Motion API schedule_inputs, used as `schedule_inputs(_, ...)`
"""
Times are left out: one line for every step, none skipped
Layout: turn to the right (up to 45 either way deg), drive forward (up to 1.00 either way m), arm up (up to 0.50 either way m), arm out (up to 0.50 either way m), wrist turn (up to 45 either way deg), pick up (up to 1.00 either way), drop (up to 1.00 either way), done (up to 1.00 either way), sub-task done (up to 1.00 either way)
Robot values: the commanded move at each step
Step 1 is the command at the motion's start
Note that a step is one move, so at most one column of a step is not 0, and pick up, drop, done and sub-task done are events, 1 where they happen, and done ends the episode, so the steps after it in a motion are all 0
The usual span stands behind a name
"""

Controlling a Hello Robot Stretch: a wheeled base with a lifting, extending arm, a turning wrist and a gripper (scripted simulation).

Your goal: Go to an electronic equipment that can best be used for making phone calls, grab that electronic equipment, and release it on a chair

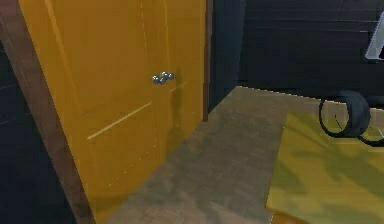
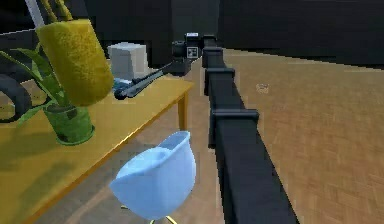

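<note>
The dark arm (image 2: 235, 140) rises from the bottom edge of the arm side view. At its far end the gripper (image 2: 127, 90) reaches left over the yellow table's (image 2: 30, 175) far edge. A white box (image 2: 127, 58) stands on the table just behind the gripper. I cannot tell whether the gripper holds anything. A light-blue shell chair (image 2: 155, 180) stands on the floor between the table and the arm, near the bottom of that view.
A plant in a green pot (image 2: 66, 122) stands on the table, with a black ring-shaped thing (image 2: 8, 95) at the left edge. In the forward view an orange door (image 1: 120, 100) with a metal handle (image 1: 163, 77) is close ahead. The table corner (image 1: 330, 175) and the black ring (image 1: 347, 115) lie at the right. Brown floor runs between them.
</note>
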Motion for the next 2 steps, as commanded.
schedule_inputs(0.0, 0.0, -0.32, 0.0, 0.0, 0.0, 0.0, 0.0, 0.0)
schedule_inputs(0.0, 0.0, -0.32, 0.0, 0.0, 0.0, 0.0, 0.0, 0.0)
